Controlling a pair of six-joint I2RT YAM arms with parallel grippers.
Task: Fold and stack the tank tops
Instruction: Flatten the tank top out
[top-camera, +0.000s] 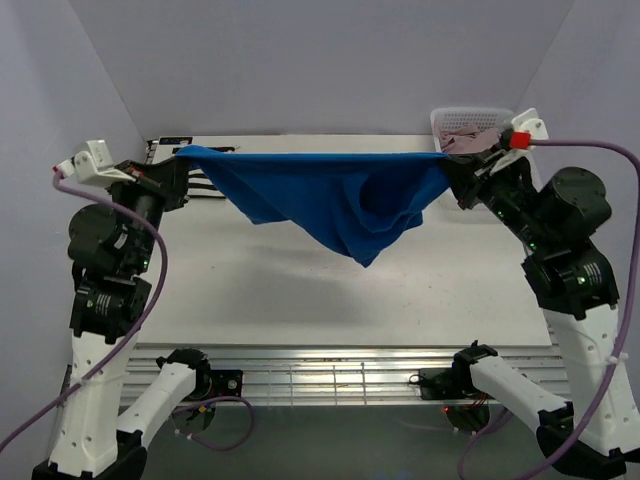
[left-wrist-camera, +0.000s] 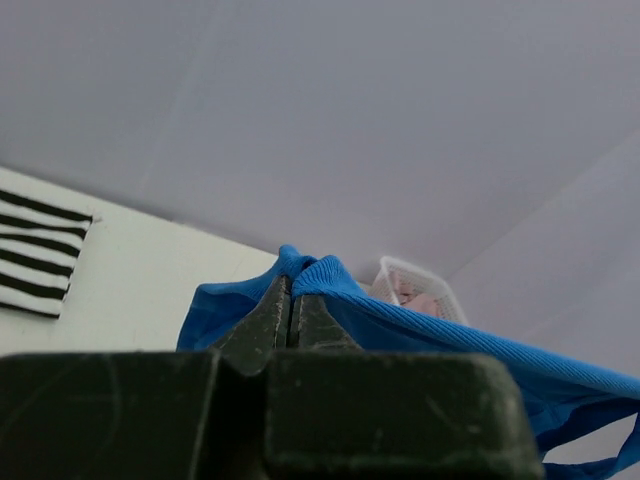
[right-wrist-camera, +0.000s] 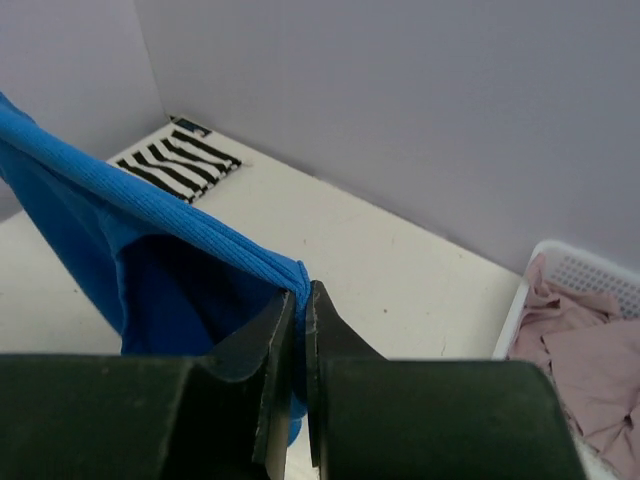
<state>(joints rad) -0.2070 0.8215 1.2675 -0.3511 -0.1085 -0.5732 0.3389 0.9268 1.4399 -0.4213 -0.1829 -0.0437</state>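
Blue tank top (top-camera: 330, 200) hangs stretched above the middle of the table (top-camera: 300, 300), its upper edge pulled taut from left to right and its body sagging to a point below. Left gripper (top-camera: 178, 158) is pinched tight on the top's left corner and right gripper (top-camera: 450, 160) is clamped on its right corner; both wrist views show jaws closed on blue ribbed cloth. Striped tank top (right-wrist-camera: 185, 160) lies flat, apparently folded, at the far left of the table. Pink tank top (right-wrist-camera: 585, 345) sits crumpled in the white basket (top-camera: 470, 115) at the far right corner. By the look of it, the blue top is being spread ahead of its fold, with the pink one not yet begun. The next move likely calls for lowering it flat onto the table's middle with the edge kept taut, so the hanging bulk does not bunch. Whether hem or shoulders are held cannot be told from these views.
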